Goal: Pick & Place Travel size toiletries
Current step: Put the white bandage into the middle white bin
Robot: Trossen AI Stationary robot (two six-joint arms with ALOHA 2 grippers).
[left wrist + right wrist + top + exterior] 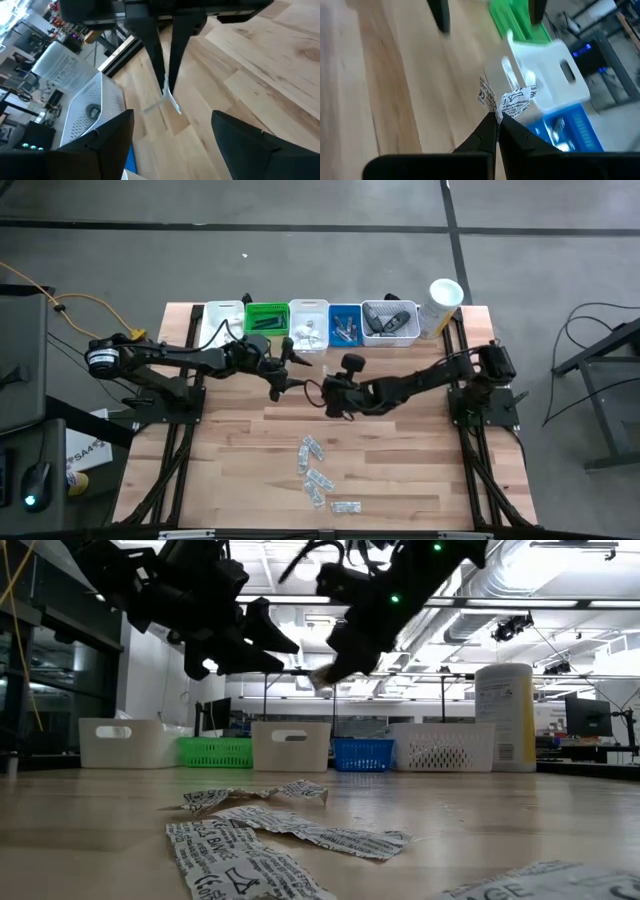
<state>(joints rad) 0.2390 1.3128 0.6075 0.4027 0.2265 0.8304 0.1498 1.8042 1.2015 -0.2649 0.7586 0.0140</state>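
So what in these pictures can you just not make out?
- White bin, low view: its wall hides the contents.
- Sachets on the table, high view: print too small to read.
- Held sachet, right wrist view: motion blur smears most of its print, above the right gripper.
- Left gripper, left wrist view: open, with the right arm's sachet ahead of its fingertips; how far ahead cannot be told.
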